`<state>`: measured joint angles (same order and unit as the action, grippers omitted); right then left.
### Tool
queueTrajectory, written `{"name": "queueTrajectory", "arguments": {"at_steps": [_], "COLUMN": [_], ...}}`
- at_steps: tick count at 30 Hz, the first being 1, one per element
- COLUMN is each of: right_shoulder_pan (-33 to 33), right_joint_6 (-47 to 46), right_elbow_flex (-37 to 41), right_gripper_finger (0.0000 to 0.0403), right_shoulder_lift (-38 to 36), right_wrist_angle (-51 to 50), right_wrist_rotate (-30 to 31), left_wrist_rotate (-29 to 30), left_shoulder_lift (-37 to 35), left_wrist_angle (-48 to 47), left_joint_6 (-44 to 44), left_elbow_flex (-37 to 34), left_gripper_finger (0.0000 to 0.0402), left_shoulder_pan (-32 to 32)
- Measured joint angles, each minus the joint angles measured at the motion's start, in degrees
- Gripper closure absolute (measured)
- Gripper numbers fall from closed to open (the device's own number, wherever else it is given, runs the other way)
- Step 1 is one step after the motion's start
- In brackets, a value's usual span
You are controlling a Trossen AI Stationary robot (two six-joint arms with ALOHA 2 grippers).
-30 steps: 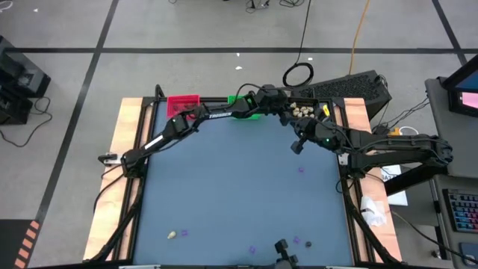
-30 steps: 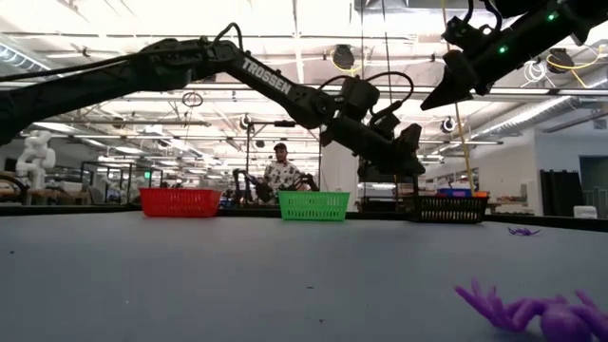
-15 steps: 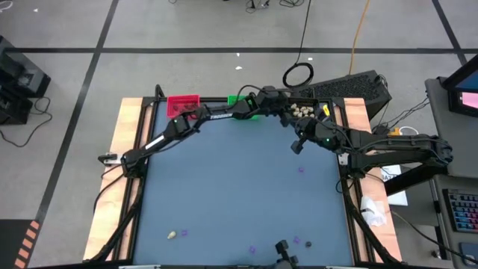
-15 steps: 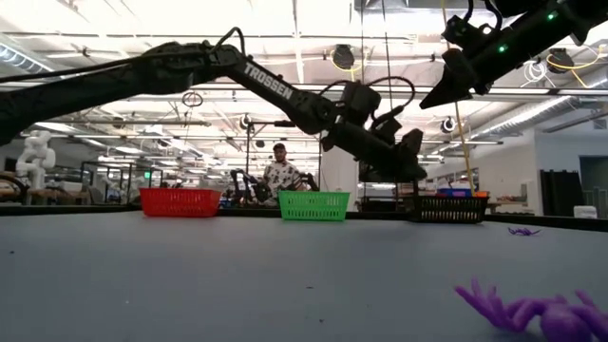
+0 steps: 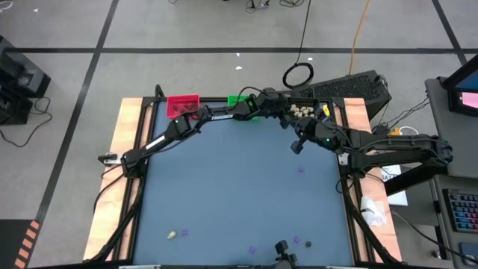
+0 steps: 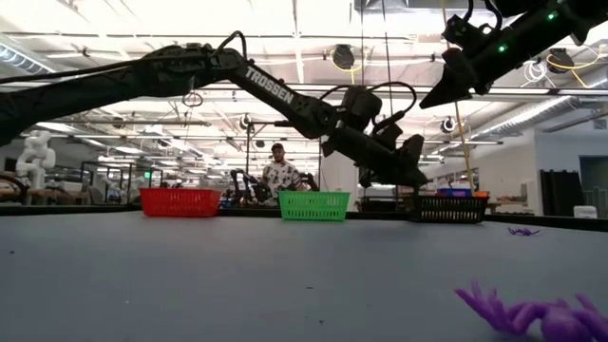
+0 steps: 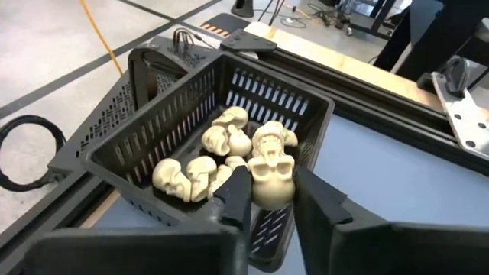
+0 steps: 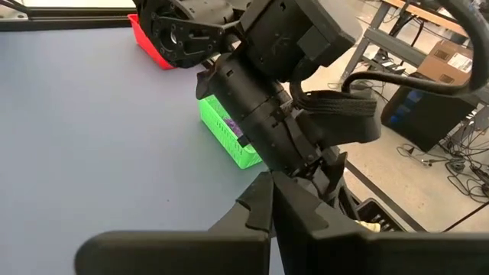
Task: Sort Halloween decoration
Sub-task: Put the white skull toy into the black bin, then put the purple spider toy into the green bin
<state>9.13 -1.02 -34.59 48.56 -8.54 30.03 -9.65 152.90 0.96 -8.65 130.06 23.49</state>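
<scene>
My left gripper (image 7: pixel 269 200) reaches across the far edge of the table and hovers over the black bin (image 7: pixel 187 114), shut on a cream skull trinket (image 7: pixel 273 174). Several more cream skulls (image 7: pixel 200 169) lie in that bin. My right gripper (image 5: pixel 297 144) hangs in the air just near of the black bin (image 5: pixel 306 110), shut and empty. A cream lump (image 5: pixel 172 235), purple bits (image 5: pixel 252 249) and a dark lump (image 5: pixel 307 243) lie near the table's near edge. A purple bit (image 6: pixel 522 309) lies close in the low view. My left gripper pinches the cream skull by its two sides (image 7: pixel 256 183) between its two fingers. The fingers slant down toward the far right corner. The skull is lifted clear, above the black bin's near wall and the skulls inside it.
The red bin (image 5: pixel 183 103), green bin (image 5: pixel 240 99) and black bin stand in a row along the far edge. One purple bit (image 5: pixel 302 169) lies on the right side of the mat. A person (image 6: pixel 281 171) stands far behind the table.
My left gripper, keeping hold of the skull, has moved a little toward the table's right edge and down, closer over the black bin.
</scene>
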Motion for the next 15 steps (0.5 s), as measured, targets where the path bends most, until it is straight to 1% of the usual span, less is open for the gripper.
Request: {"name": "queueTrajectory", "arguments": {"at_steps": [4,7,10,15], "right_shoulder_pan": [0.0,0.0,0.0,0.0], "right_joint_6": [-0.2,-0.2,-0.2,-0.7], "right_elbow_flex": [0.0,0.0,0.0,0.0], "right_gripper_finger": [0.0403,0.0403,0.0403,0.0403], "right_shoulder_lift": [0.0,0.0,0.0,0.0], "right_wrist_angle": [0.0,-0.1,-0.1,-0.1], "right_wrist_rotate": [0.0,0.0,0.0,0.0], "left_wrist_rotate": [0.0,0.0,-0.1,-0.1], "left_shoulder_lift": [0.0,0.0,0.0,-0.1], "left_wrist_angle": [0.2,0.2,0.2,0.4], "left_joint_6": [0.1,0.1,0.1,0.2], "left_elbow_flex": [0.0,0.0,0.0,0.0], "left_gripper_finger": [0.0275,0.0244,0.0234,0.0232], "left_shoulder_pan": [-0.3,-0.3,-0.3,0.3]}}
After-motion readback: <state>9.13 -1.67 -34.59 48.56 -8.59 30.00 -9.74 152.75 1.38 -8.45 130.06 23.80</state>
